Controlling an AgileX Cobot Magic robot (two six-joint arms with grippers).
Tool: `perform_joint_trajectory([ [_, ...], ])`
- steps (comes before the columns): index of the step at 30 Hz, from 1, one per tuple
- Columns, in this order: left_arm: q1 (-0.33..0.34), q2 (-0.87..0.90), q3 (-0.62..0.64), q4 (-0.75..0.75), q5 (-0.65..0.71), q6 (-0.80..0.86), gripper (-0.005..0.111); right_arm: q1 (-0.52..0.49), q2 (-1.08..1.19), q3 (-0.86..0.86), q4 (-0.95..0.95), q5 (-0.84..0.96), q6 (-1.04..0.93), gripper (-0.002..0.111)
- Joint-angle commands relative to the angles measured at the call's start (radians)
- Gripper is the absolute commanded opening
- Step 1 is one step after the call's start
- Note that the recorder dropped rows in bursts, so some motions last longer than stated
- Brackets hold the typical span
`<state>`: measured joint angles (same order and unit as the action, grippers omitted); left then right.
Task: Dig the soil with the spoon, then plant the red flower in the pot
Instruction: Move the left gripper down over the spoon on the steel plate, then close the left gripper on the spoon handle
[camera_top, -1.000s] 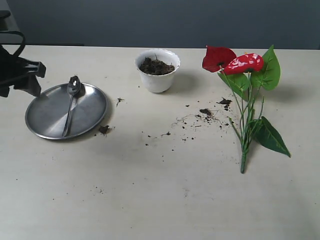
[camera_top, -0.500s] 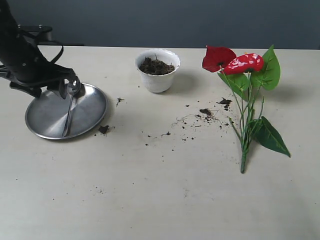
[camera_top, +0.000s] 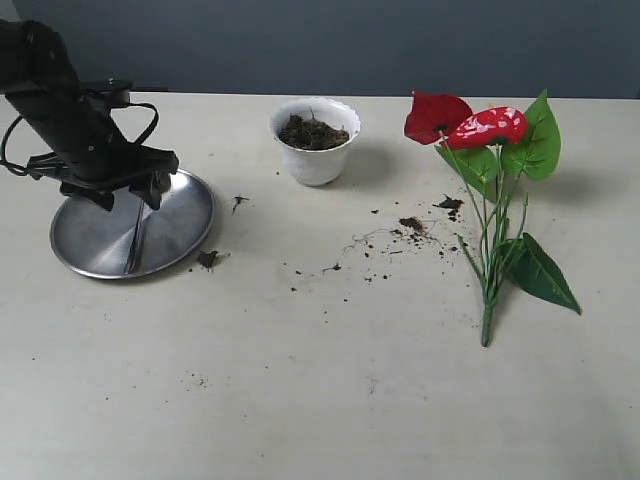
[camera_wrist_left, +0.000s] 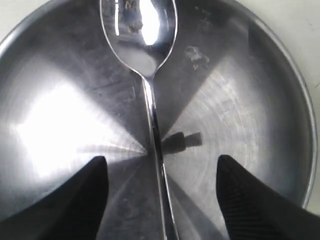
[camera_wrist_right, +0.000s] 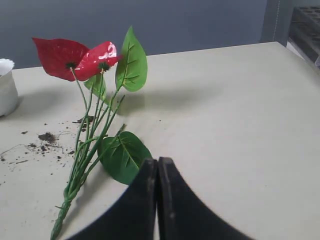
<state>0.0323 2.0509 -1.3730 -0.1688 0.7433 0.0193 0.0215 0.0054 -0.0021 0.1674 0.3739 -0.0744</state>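
Hovering over the steel plate (camera_top: 175, 235) near the tabletop's (camera_top: 320, 400) left edge, the left hand (camera_wrist_left: 161, 172) is spread, its fingers either side of the spoon (camera_wrist_left: 150, 90) handle without touching it. The spoon lies flat in the plate. The white pot (camera_top: 316, 142), holding dark soil (camera_top: 312, 132), stands toward the far edge. The red flower (camera_top: 490, 200) lies flat near the right edge. The right hand (camera_wrist_right: 157, 200) is pressed together, empty, just beside a leaf.

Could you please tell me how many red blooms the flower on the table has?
2: a darker bloom at the stem tops, nearer the pot, and a glossier bloom touching it, beside the upright leaf.
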Motion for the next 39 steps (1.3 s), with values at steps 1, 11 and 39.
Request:
perform_joint_trajectory([
  [1,-0.003,0.037,-0.010,-0.013,-0.014,-0.005,0.060,0.003,-0.005,0.002,0.002,-0.011,-0.002,0.000],
  [11,-0.003,0.074,-0.045,-0.016,-0.054,-0.005,0.057,0.003,-0.005,0.002,-0.002,-0.011,-0.002,0.000],
  [39,-0.002,0.151,-0.134,0.027,0.051,-0.019,0.057,0.003,-0.005,0.002,0.001,-0.008,0.000,0.000],
])
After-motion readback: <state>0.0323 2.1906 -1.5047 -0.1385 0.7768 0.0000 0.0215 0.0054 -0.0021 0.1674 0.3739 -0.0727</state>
